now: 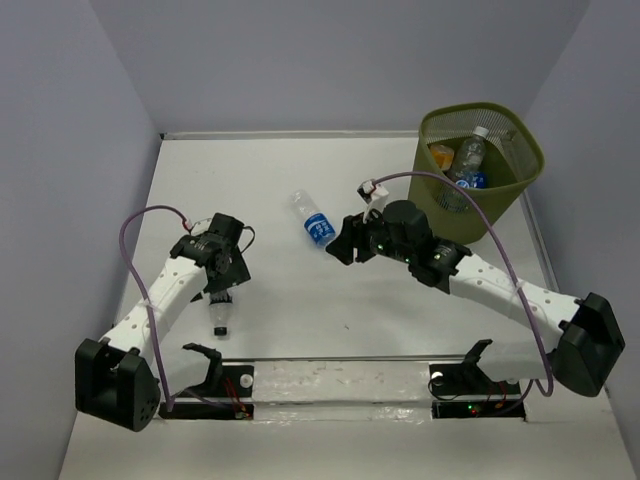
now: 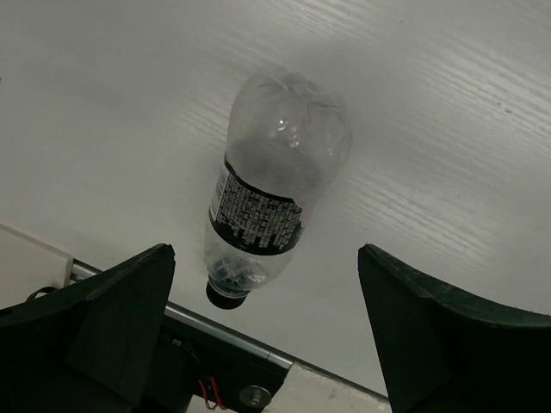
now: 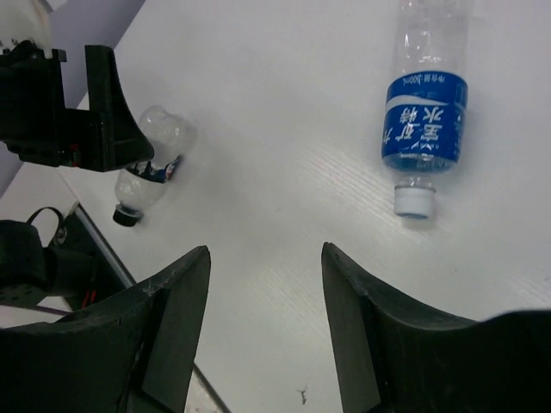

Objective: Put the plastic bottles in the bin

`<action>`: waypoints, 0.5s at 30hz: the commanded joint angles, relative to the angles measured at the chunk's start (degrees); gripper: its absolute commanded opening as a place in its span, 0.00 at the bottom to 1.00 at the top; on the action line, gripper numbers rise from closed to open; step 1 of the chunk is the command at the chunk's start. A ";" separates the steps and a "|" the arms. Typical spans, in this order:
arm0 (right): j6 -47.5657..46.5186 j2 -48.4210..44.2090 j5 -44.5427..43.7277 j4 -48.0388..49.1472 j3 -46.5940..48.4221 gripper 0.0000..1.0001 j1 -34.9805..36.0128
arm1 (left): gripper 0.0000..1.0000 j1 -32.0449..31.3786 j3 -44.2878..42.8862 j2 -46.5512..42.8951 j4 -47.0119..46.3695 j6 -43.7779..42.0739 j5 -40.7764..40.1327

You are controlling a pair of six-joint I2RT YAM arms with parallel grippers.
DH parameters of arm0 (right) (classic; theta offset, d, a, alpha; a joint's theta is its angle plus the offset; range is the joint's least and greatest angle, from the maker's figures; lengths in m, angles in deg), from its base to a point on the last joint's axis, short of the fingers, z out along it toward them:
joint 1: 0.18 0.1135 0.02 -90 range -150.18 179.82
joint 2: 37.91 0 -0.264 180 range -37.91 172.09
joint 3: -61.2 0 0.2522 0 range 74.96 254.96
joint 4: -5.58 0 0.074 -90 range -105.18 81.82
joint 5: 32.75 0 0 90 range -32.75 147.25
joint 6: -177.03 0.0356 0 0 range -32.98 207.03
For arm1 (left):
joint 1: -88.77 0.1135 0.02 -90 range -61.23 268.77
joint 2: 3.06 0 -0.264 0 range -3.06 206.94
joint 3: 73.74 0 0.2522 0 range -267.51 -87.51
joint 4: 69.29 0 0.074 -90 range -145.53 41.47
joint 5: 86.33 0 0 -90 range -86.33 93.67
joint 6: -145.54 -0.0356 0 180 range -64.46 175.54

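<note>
Hovering, gripping nothing.
Holding left gripper (image 2: 263, 267) jaws wide apart above clear black-labelled plastic bottle (image 2: 258, 206); holding right gripper (image 3: 265, 254) jaws apart, empty, near clear blue-labelled plastic bottle (image 3: 424, 120).

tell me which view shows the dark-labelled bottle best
Left wrist: the dark-labelled bottle lies mid-frame, label and dark cap plain. The top view shows it tiny and partly covered; the right wrist view shows it small, half hidden at the left.

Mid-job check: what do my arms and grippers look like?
The left arm and right arm have white links, black joints and bases, and a looping purple cable each. The left gripper and right gripper are black with broad wedge-shaped fingers.
</note>
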 commanded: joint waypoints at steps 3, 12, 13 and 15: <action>-8.57 8.99 -7.47 -2.41 11.76 0.70 0.32 | 0.99 9.50 0.99 5.03 -5.27 -5.41 4.09; -17.19 30.00 -13.27 -15.59 33.81 0.92 0.32 | 0.99 11.88 1.86 13.56 -9.22 -8.58 13.15; -18.50 32.03 -13.63 -16.21 37.66 0.94 -0.38 | 0.99 11.97 2.04 14.35 -9.66 -8.76 14.63; -20.18 39.40 -13.89 -19.72 42.51 0.96 -0.91 | 0.99 11.97 2.66 14.88 -10.98 -8.76 15.96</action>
